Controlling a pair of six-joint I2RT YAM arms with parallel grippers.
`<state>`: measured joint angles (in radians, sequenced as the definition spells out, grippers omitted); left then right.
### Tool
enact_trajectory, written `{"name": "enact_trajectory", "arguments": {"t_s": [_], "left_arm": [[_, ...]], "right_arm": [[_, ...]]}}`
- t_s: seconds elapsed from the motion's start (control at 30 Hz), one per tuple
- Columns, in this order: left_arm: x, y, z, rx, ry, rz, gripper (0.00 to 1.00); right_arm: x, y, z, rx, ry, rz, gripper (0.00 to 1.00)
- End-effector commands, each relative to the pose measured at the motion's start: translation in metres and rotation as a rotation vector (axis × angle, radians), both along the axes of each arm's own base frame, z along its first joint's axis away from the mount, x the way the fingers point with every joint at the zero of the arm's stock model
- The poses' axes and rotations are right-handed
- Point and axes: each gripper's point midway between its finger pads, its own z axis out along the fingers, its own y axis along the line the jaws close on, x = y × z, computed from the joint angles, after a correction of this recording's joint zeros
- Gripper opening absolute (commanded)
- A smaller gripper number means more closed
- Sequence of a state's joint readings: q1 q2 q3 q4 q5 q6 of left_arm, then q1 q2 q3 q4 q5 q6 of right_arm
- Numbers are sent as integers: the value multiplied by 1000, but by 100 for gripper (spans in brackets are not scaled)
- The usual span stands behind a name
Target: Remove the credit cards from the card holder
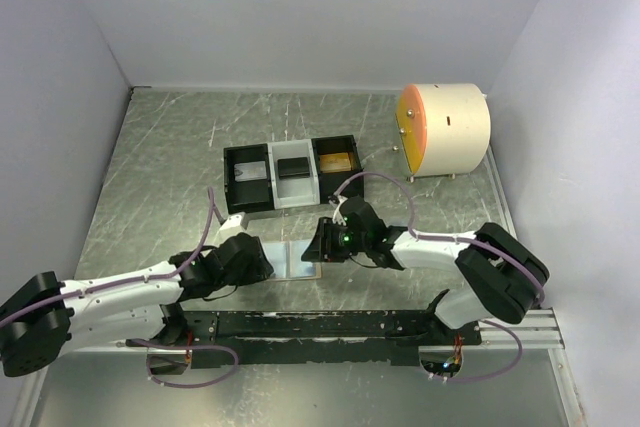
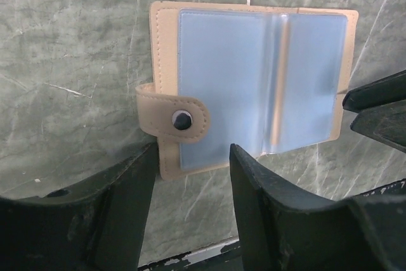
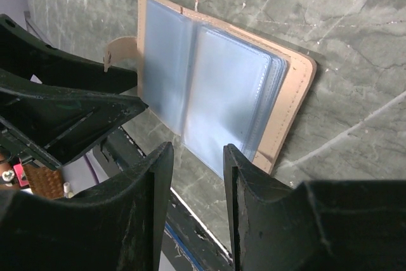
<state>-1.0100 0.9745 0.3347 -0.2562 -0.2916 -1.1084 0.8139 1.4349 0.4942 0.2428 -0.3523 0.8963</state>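
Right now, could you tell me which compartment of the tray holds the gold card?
The right-end compartment, nearest the cream drum; the white middle one holds a black card, the left one a grey card.

card holder: matt tan leather-look cover, stitched edge, glossy pale blue plastic sleeves | snap: shiny metal | table: smooth grey-green marble-look, faint sheen | jaws: matt black plastic, scuffed
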Motion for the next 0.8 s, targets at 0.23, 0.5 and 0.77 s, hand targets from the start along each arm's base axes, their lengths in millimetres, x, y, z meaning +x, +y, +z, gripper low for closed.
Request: {"name": "enact_trajectory", "arguments": {"t_s": [0.23,0.5,0.77], "left_arm": [[-13,3,-5,9,48,-5,57],[-21,9,-10,30,65,-30,57],[-21,7,-7,12,58,-40,56]], "right_arm": [[20,-10,3,-103,-107,-75,35],[9,6,-5,-76,-67,-1,35],[8,7,-13,-92,-35,-16,34]]}}
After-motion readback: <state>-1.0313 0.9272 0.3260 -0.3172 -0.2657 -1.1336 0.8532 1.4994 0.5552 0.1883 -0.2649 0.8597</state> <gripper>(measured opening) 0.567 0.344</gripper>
